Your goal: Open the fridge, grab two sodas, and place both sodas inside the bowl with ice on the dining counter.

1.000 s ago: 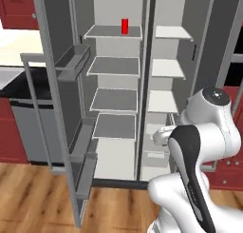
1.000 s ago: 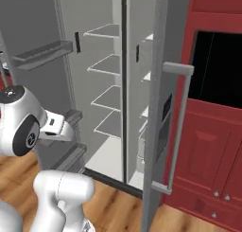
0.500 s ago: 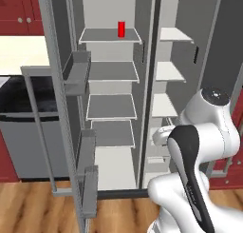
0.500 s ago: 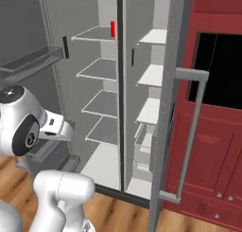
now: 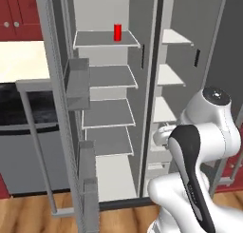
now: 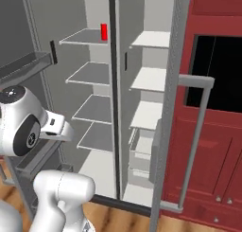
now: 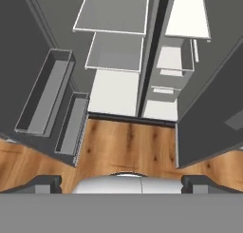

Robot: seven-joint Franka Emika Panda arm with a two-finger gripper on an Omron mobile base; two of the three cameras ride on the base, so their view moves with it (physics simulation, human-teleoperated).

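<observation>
The grey fridge (image 5: 118, 99) stands with both doors swung wide, pale shelves showing inside. A bright red soda can (image 5: 117, 32) stands upright on the top shelf of the left compartment, also seen as the can (image 6: 104, 31). The brown bottle, the red bowl and the dining counter are out of view. My gripper (image 7: 121, 182) is open with nothing in it, its fingertips (image 7: 46, 182) spread far apart. It hangs low in front of the fridge, pointing down at the lower shelves and the wooden floor (image 7: 128, 141).
The left door (image 5: 78, 89) with its bins juts out toward me; the right door (image 6: 172, 112) and its bar handle (image 6: 196, 131) stand close on the right. A black-topped appliance (image 5: 23, 113) sits left of the fridge. Dark red cabinets with a black oven window (image 6: 215, 75) are on the right.
The whole picture has shifted and the fridge has grown larger: the base has driven closer. The arm holds the same pose and the can has stayed on its shelf.
</observation>
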